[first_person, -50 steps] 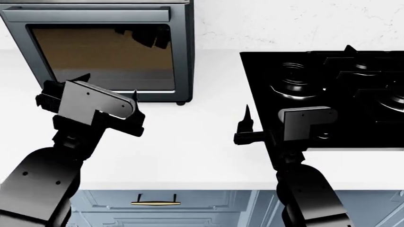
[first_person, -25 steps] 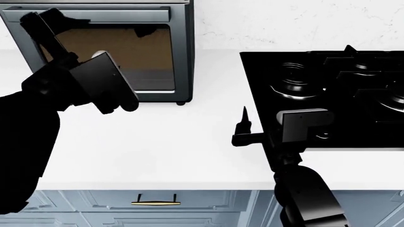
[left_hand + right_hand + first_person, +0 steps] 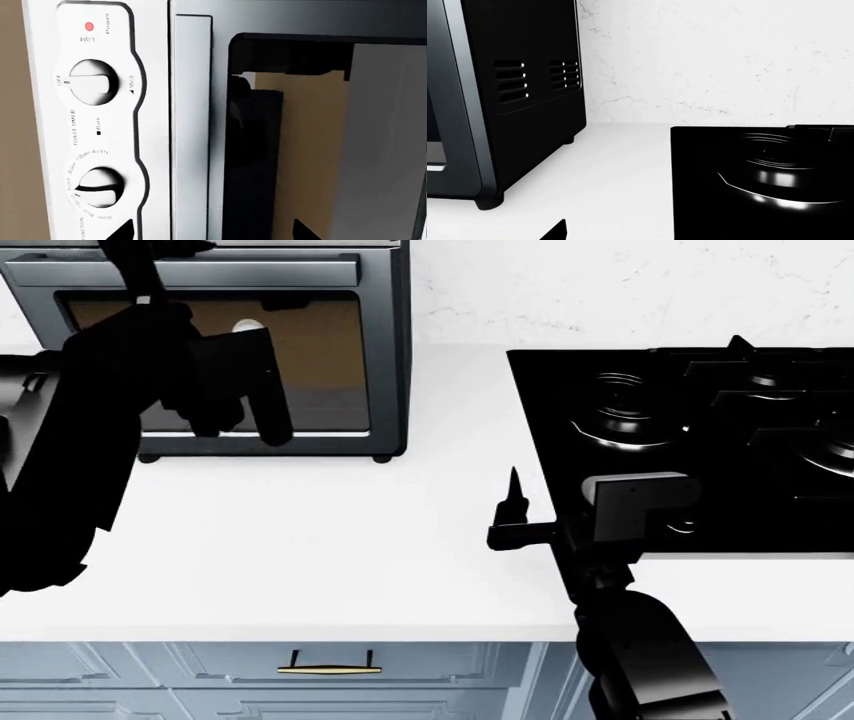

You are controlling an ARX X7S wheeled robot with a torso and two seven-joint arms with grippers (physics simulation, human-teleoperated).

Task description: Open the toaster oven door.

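Note:
The dark grey toaster oven [image 3: 387, 360] stands at the back left of the white counter. Its door [image 3: 320, 360] is shut, with the bar handle [image 3: 294, 270] along its upper edge. My left gripper [image 3: 154, 255] is raised in front of the door's upper left, and the arm hides part of the glass. In the left wrist view the handle [image 3: 190, 125] runs between the open fingertips [image 3: 123, 231] of my left gripper [image 3: 213, 232], which touch nothing. The glass [image 3: 300, 150] lies to one side. My right gripper [image 3: 507, 508] is open and empty over the counter.
A black gas hob [image 3: 694, 420] fills the counter's right side, just beside my right gripper; it also shows in the right wrist view [image 3: 760, 190]. A white control panel with knobs [image 3: 87, 125] lies beside the handle. Blue cabinet doors with a brass handle [image 3: 327, 668] lie below the counter edge.
My left arm has risen from above the counter to the oven's front, with the gripper now up by the handle. The right arm has barely moved.

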